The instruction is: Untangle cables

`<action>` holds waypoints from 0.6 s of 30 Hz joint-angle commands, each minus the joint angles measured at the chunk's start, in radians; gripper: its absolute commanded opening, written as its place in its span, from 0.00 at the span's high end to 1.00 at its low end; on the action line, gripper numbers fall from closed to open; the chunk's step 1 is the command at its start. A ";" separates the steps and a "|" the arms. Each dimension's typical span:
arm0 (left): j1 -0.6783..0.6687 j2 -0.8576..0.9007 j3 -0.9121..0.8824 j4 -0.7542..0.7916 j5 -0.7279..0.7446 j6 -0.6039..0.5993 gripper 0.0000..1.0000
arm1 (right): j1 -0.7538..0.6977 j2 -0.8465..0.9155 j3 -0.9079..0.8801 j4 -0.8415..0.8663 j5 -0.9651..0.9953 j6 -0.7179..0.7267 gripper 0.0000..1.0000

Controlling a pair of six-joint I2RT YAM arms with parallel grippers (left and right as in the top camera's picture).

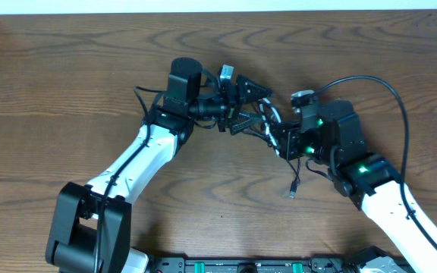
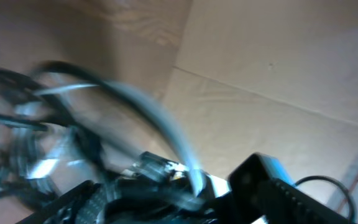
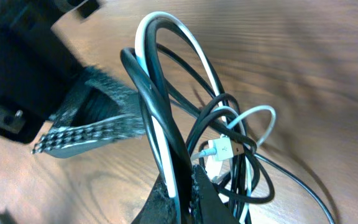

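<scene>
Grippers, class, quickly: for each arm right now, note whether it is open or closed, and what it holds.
Left gripper: open, jaws spread.
Right gripper: closed on the cables, black and white strands pinched together.

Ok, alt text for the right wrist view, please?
The right pincer is shut on a tangle of black and white cables, loops rising above it. The left pincer, open and blurred, sits just left of the loops over a wooden table.

Brown wooden table [image 1: 67,83], cable end [image 1: 292,191] resting
</scene>
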 commanded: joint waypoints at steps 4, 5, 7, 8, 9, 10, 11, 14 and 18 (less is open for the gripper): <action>0.017 -0.024 0.023 -0.235 -0.108 0.233 0.18 | -0.056 -0.030 0.085 -0.123 0.190 0.260 0.99; 0.010 -0.024 0.023 -0.265 -0.121 0.254 0.21 | -0.063 -0.030 0.092 -0.140 0.195 0.283 0.99; -0.008 -0.024 0.023 -0.291 -0.131 0.306 0.28 | -0.074 -0.028 0.104 -0.182 0.239 0.350 0.99; -0.021 -0.024 0.023 -0.292 -0.131 0.336 0.29 | -0.077 -0.025 0.108 -0.202 0.278 0.389 0.99; -0.034 -0.024 0.023 -0.291 -0.132 0.364 0.29 | -0.080 -0.023 0.111 -0.211 0.300 0.406 0.99; -0.047 -0.025 0.023 -0.291 -0.135 0.391 0.30 | -0.082 -0.021 0.114 -0.220 0.314 0.423 0.99; -0.065 -0.025 0.023 -0.291 -0.144 0.419 0.30 | -0.085 -0.016 0.118 -0.233 0.326 0.450 0.99; -0.121 -0.025 0.023 -0.309 -0.199 0.504 0.30 | -0.097 0.000 0.138 -0.274 0.327 0.535 0.99; -0.198 -0.025 0.023 -0.389 -0.393 0.547 0.34 | -0.117 0.025 0.175 -0.333 0.296 0.580 0.99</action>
